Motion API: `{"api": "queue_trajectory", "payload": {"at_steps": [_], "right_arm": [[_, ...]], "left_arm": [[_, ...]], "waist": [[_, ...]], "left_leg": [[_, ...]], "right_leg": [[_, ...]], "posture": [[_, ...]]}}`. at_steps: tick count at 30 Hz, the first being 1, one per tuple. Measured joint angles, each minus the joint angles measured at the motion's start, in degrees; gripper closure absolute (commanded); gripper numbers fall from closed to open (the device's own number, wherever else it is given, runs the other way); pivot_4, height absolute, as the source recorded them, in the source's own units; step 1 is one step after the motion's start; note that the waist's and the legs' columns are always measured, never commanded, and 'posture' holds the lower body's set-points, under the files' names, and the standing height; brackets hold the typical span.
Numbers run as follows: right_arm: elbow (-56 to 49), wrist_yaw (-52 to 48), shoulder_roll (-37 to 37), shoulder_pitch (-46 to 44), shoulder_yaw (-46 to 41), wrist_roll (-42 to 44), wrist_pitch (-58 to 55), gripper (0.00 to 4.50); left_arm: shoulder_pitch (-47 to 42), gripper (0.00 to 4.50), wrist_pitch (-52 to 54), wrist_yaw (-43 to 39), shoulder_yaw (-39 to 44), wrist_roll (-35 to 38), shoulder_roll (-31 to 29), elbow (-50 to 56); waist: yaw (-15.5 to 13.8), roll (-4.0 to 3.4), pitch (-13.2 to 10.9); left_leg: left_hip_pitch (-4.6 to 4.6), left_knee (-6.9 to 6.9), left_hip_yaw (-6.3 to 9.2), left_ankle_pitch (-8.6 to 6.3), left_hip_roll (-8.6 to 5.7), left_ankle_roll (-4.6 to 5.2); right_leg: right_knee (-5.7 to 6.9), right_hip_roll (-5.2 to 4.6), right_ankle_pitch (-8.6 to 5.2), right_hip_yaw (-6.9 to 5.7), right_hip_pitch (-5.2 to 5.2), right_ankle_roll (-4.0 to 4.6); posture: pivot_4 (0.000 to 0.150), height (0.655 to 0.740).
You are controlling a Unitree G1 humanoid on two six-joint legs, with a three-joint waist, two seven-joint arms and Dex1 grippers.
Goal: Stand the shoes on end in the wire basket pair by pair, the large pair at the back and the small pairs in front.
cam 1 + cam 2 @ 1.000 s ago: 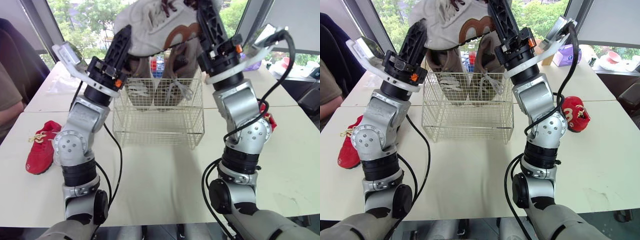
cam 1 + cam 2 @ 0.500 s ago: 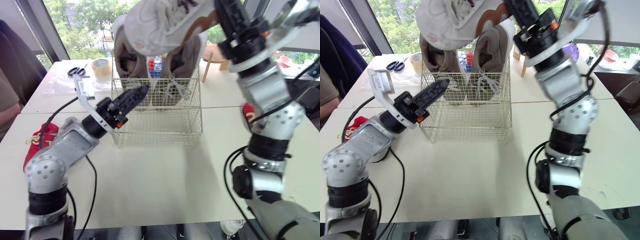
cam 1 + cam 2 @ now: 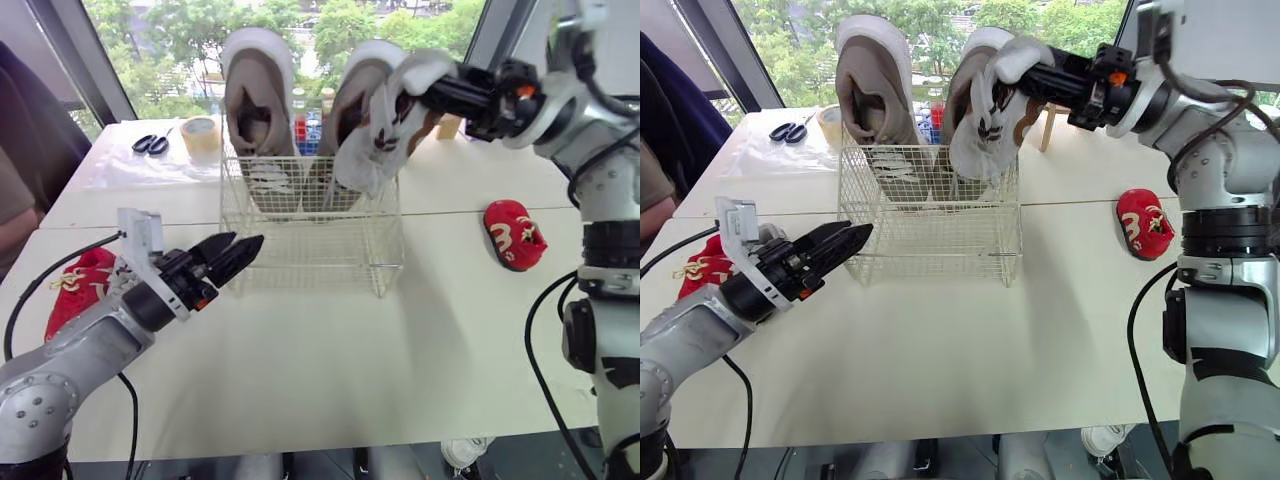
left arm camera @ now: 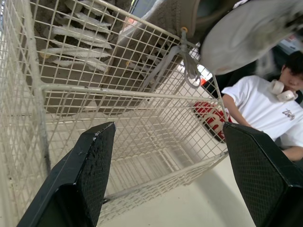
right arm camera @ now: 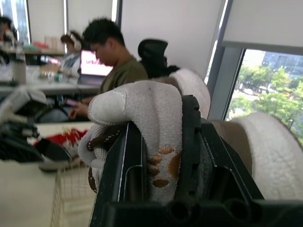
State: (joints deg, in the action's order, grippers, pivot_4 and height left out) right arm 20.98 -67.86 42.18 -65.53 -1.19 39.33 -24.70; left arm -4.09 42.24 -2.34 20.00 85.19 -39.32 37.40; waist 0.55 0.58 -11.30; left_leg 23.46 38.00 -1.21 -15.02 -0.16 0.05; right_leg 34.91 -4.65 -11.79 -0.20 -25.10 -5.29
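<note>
The right gripper (image 5: 160,123) has its fingers pinched on a small white sneaker (image 3: 385,135). The sneaker hangs from the fingertips above the wire basket (image 3: 310,250), just in front of the large tan pair (image 3: 255,110) standing on end inside. The left gripper (image 3: 246,243) has its fingers spread and holds nothing, its tips just short of the basket's near corner.

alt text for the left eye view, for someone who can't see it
The right tool holds a white shoe with brown markings over the right side of a wire basket, where two large tan shoes stand on end at the back. The left tool hovers open near the basket's left front; small red shoes lie either side.
</note>
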Motion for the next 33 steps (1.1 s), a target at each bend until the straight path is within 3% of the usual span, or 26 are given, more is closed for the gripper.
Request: {"api": "queue_trajectory", "payload": {"at_steps": [9, 10, 12, 16, 22, 25, 27, 33], "right_arm": [[12.93, -11.56, -3.54, -3.24, 7.13, -15.11, 13.78, 3.75], [14.09, -12.33, -4.12, -3.41, 7.07, -15.73, 14.35, 2.76], [15.87, -13.37, -4.76, -3.88, 7.10, -16.81, 14.52, 2.02], [17.88, -14.59, -5.01, -4.03, 6.96, -18.71, 15.04, 0.05], [14.12, -15.39, -2.66, -5.41, 3.20, -16.40, 6.00, 0.05], [8.29, -15.32, -0.67, -4.90, -0.65, -11.73, -1.42, 0.00], [2.62, -15.47, 0.64, -3.94, -3.49, -7.15, -7.78, 0.00], [-19.21, -14.09, 2.09, 4.26, -5.48, 4.70, -23.25, 0.00]], "left_arm": [[-0.68, 0.83, -1.49, 0.11, 0.01, -0.72, -0.68, 0.59], [-0.66, 0.75, -1.50, 0.11, 0.01, -0.97, -0.69, 0.58], [-0.62, 0.75, -1.50, 0.08, -0.02, -1.48, -0.73, 0.58], [-0.28, 0.75, -1.50, 0.09, -0.12, -3.13, -0.73, 0.54], [1.21, 0.75, -1.41, -0.06, 1.52, -3.49, -2.86, 0.01], [1.14, 0.05, -1.11, 0.13, 4.99, -4.41, -6.58, -2.90], [-0.07, 0.05, -0.62, 1.67, 7.40, -4.68, -9.02, -6.18], [-5.72, 0.05, 11.75, 8.14, 6.66, -12.10, -25.65, -17.72]], "waist": [[-0.03, 0.01, 0.01], [-0.04, 0.01, 0.01], [0.03, 0.02, 0.01], [0.13, 0.01, 0.00], [0.13, 0.01, 0.00], [0.04, -0.01, -0.01], [0.02, 0.00, 0.00], [0.27, 0.01, -0.01]], "left_leg": [[-0.01, 0.00, -0.02, 0.00, -0.01, -0.01], [-0.01, 0.01, -0.02, 0.00, -0.02, -0.01], [-0.02, 0.01, -0.03, 0.00, -0.02, -0.01], [-0.02, 0.01, -0.03, 0.00, -0.01, -0.01], [-0.02, -0.01, 0.03, 0.00, 0.02, -0.02], [-0.02, -0.01, 0.06, -0.01, 0.03, -0.02], [-0.02, -0.02, 0.10, -0.01, 0.04, -0.03], [-0.05, -0.06, 0.03, -0.01, 0.04, -0.02]], "right_leg": [[-0.01, 0.00, 0.01, 0.03, 0.01, 0.00], [-0.01, -0.02, 0.01, 0.03, 0.02, 0.00], [-0.01, -0.02, 0.02, 0.03, 0.02, 0.00], [0.02, -0.02, 0.02, 0.03, -0.01, 0.00], [0.09, -0.02, 0.02, 0.04, -0.10, 0.01], [0.10, -0.03, 0.01, 0.04, -0.12, 0.02], [0.10, -0.03, 0.01, 0.03, -0.11, 0.02], [0.17, -0.02, 0.01, 0.04, -0.15, -0.02]], "posture": [[0.150, 0.7400], [0.150, 0.7400], [0.150, 0.7400], [0.150, 0.7400], [0.150, 0.7400], [0.150, 0.7400], [0.150, 0.7400], [0.150, 0.7400]]}}
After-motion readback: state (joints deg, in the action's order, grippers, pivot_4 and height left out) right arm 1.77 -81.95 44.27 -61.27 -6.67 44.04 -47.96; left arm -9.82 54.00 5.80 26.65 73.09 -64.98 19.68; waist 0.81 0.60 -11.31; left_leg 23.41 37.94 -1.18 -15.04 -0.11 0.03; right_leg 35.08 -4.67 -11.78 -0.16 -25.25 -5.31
